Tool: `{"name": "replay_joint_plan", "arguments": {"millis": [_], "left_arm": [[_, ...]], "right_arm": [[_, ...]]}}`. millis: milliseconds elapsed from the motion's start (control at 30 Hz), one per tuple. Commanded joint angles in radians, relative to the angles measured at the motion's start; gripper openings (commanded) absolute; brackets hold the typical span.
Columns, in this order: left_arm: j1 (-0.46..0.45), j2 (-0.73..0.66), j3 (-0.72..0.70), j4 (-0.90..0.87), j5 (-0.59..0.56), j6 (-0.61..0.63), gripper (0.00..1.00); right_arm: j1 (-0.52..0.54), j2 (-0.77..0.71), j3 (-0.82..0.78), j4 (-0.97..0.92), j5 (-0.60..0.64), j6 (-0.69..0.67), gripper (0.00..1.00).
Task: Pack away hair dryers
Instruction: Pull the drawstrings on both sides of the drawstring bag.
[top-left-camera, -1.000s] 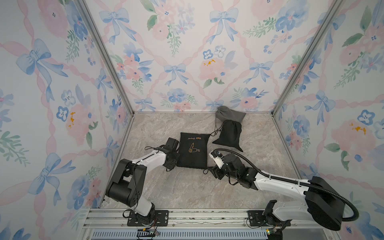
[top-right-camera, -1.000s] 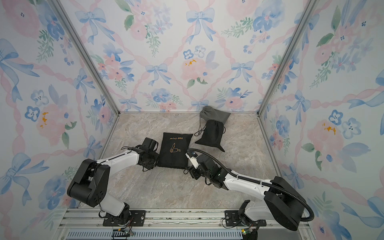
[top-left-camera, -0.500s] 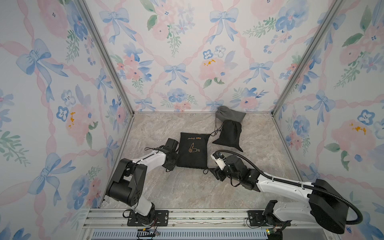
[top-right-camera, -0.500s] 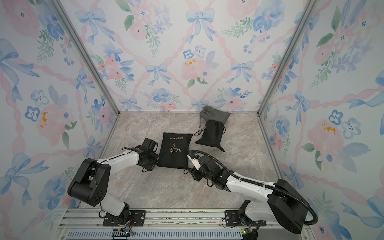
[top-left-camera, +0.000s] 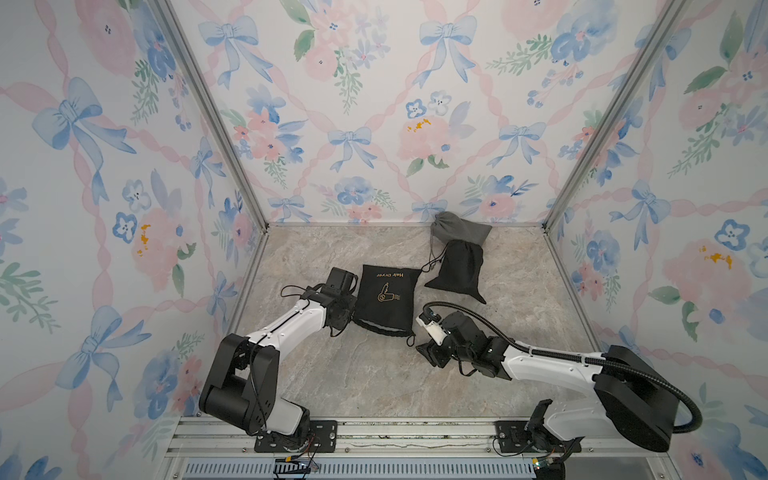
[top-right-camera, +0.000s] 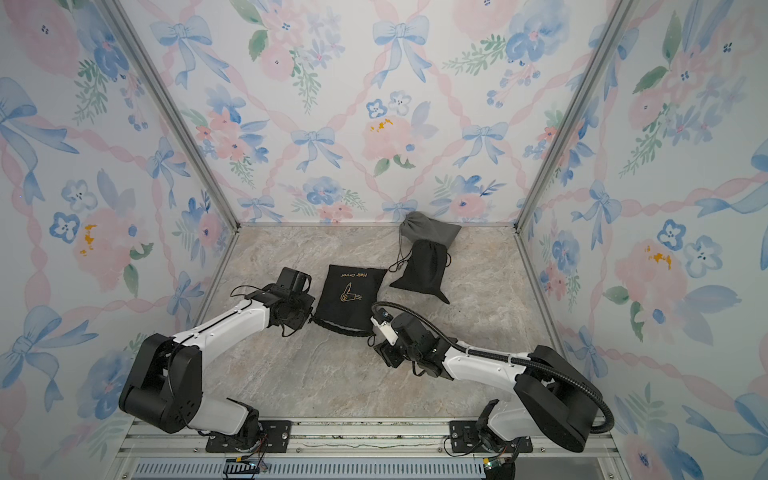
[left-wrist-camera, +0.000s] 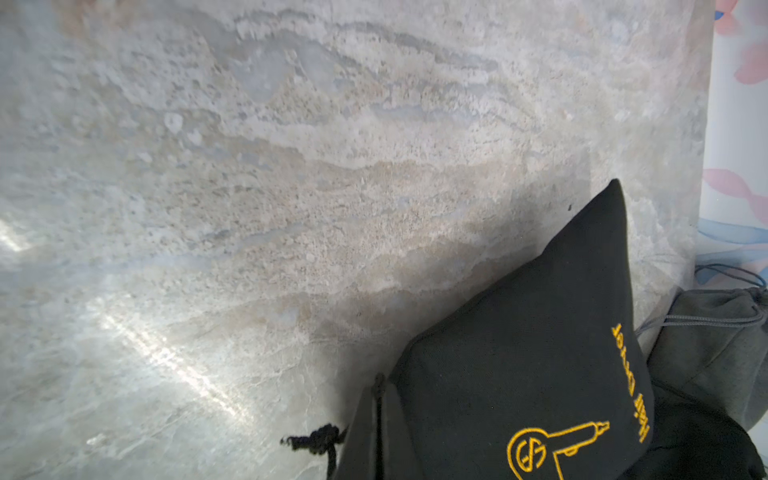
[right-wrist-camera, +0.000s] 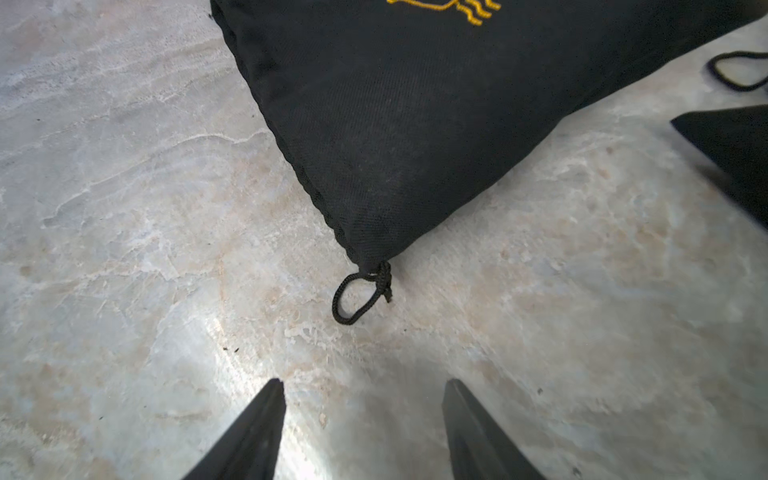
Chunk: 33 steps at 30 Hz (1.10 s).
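Note:
No hair dryers show in any view. A black drawstring pouch (top-left-camera: 386, 295) (top-right-camera: 349, 295) with a gold dryer print lies mid-table, its near left corner lifted. My left gripper (top-left-camera: 348, 321) (left-wrist-camera: 379, 386) is at its near left corner, fingers pressed together on the pouch's drawstring, whose frayed knot (left-wrist-camera: 316, 440) sticks out beside them. My right gripper (top-left-camera: 430, 354) (right-wrist-camera: 365, 382) stands open just above the table, a short way from the near right corner. The small cord loop (right-wrist-camera: 357, 299) there lies free on the marble ahead of its fingertips.
A plain black pouch (top-left-camera: 459, 268) and a grey pouch (top-left-camera: 461, 232) lie overlapped at the back right, near the rear wall. Floral walls close the table in on three sides. A metal rail (top-left-camera: 415, 432) runs along the front edge.
My left gripper has closed at the pouch's corner. My right gripper has drawn back a little toward the front, its opening unchanged.

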<state>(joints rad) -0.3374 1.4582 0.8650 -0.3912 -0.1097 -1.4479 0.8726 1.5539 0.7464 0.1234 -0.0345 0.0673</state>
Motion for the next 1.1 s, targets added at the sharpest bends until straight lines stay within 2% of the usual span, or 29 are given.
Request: {"name": "replay_joint_plan", "arguments": {"millis": [0,300,667,1067], "left_arm": [[0.017,-0.013,0.029,-0.02,-0.03,0.035,0.0],[0.031,-0.017,0.025,-0.019,-0.01,0.044,0.0],[0.036,-0.027,0.068,-0.019,0.015,0.041,0.0],[0.026,-0.033,0.08,-0.019,0.021,0.028,0.0]], "right_arm": [[0.009,0.061,0.054,0.018,-0.027,0.037,0.63],[0.008,0.187,0.169,-0.061,-0.05,0.049,0.64],[-0.037,0.247,0.201,-0.061,-0.129,0.073,0.62],[-0.075,0.296,0.227,-0.058,-0.171,0.101,0.51]]}}
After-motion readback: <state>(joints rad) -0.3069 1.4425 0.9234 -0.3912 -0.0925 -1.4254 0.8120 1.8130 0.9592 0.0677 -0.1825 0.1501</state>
